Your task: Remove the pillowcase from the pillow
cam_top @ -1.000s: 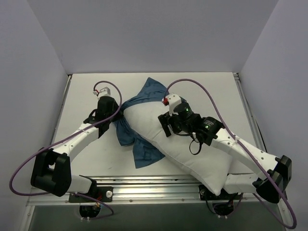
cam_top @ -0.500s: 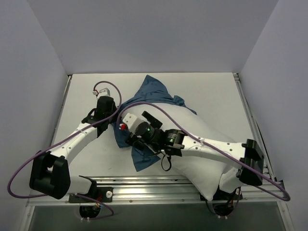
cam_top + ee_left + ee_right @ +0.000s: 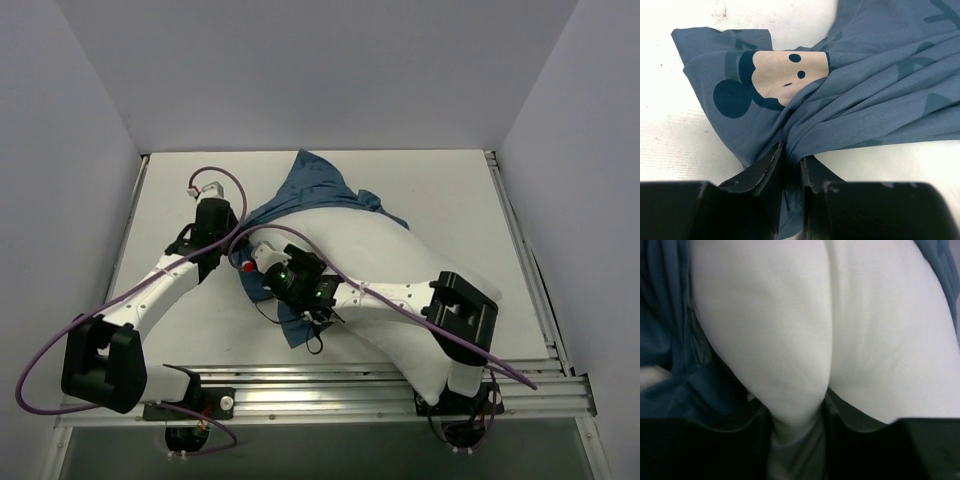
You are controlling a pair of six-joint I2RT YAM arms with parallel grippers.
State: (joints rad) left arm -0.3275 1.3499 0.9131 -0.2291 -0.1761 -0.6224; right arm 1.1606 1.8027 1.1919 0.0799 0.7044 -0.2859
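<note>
Movement since a second ago is nearly all in the right arm. It has swung from the pillow's (image 3: 375,250) middle across to its left side, and the right hand (image 3: 256,264) now sits beside the left hand (image 3: 232,250). The pillow has turned a little, with its near corner over the rail (image 3: 300,385) at the bench's (image 3: 450,190) front edge.

The pillowcase (image 3: 305,190) is bunched around the pillow's far-left end, towards the bench's far-left corner. A flap trails out under the right forearm.

The left hand (image 3: 792,160) is clenched on a gathered fold of the blue cloth (image 3: 865,75), just below a mouse face print (image 3: 785,75). The right hand (image 3: 797,440) grips a pinch of white pillow (image 3: 790,315).

The right arm lies across the pillow and hides part of it. Purple cables (image 3: 60,340) loop off both arms.
</note>
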